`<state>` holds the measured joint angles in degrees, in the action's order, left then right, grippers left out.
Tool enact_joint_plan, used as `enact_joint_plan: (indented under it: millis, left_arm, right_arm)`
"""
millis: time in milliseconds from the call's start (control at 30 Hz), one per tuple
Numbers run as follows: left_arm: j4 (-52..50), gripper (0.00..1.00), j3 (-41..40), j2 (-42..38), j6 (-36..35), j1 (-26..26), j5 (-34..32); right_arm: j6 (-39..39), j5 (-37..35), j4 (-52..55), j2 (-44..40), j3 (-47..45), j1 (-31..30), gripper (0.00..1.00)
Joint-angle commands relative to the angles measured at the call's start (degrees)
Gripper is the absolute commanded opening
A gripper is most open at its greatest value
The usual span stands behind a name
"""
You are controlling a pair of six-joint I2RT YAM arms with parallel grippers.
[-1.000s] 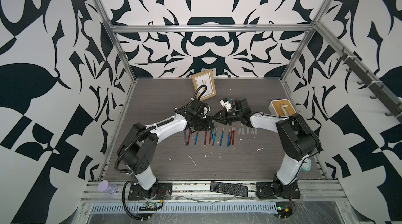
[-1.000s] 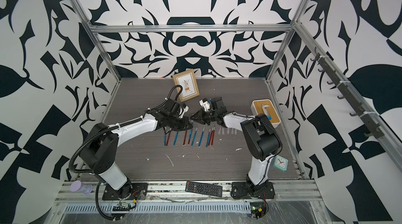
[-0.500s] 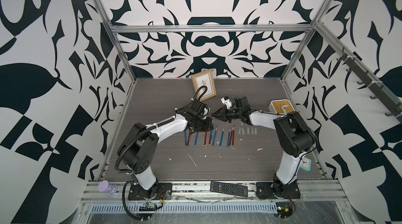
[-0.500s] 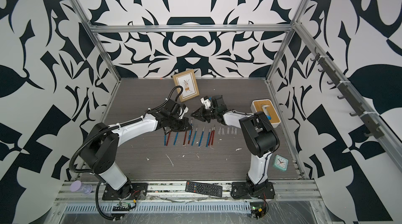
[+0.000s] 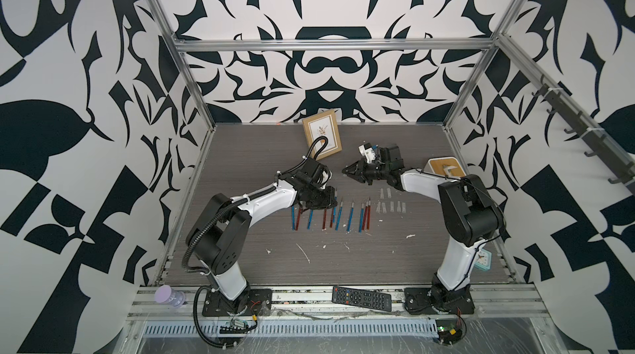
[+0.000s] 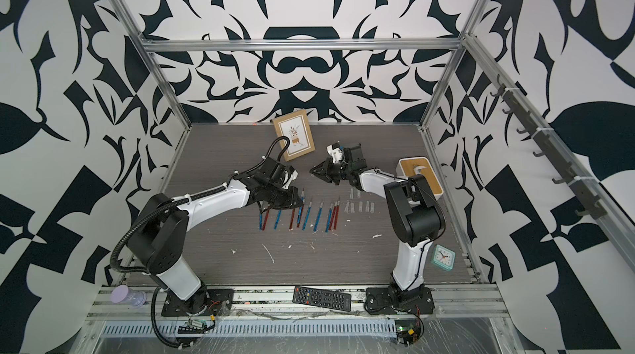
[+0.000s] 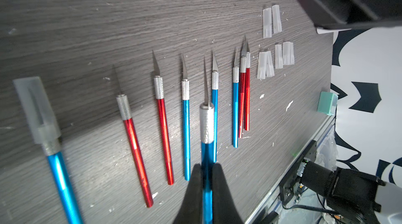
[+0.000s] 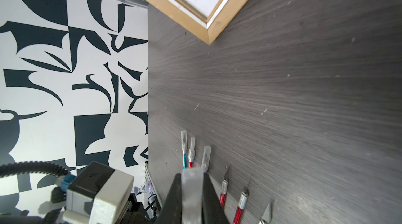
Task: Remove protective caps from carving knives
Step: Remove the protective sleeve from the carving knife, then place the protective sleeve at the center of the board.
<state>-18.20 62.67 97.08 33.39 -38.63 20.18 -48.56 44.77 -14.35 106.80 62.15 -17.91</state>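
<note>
My left gripper [image 7: 206, 166] is shut on the handle of a blue carving knife [image 7: 207, 125] whose blade is bare. It hovers over the left part of the knife row [image 5: 330, 214], as both top views show. My right gripper [image 8: 192, 172] is shut on one translucent protective cap [image 8: 192, 182]. It is lifted behind the row [image 5: 345, 170], apart from the held knife. Several bare red and blue knives lie side by side [image 7: 185, 114]. Three at the row's left end still wear caps [image 8: 183, 142]. Several loose caps [image 7: 275, 59] lie to the right of the row.
A wooden picture frame [image 5: 322, 135] leans at the back. A white box with a wooden lid [image 5: 445, 170] stands at the right. A small teal clock [image 5: 482, 261], a black remote [image 5: 360, 298] and a purple-lidded bottle [image 5: 168, 295] are near the front. White flecks dot the table.
My right gripper has drawn back and slightly right, away from the left gripper, with the cap in it. The gap between the two has widened. The left arm has hardly moved.
</note>
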Motion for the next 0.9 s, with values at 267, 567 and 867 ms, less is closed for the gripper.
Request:
enact_joint_plan:
  millis: [267,567,867]
  left_arm:
    - [-2.0,0.0,1.8,0.4,-0.9,0.0,-0.3]
    - [-2.1,0.0,2.5,1.0,-1.0,0.0,0.0]
    - [-2.2,0.0,3.1,1.4,-1.0,0.0,0.2]
  right_arm:
    - [9.3,-3.4,10.6,-6.6,-0.8,7.6,0.17]
    - [21.2,-12.1,27.0,-14.9,-4.4,15.1,0.18]
    - [28.9,-26.2,39.5,-15.0,-2.1,16.2,0.19]
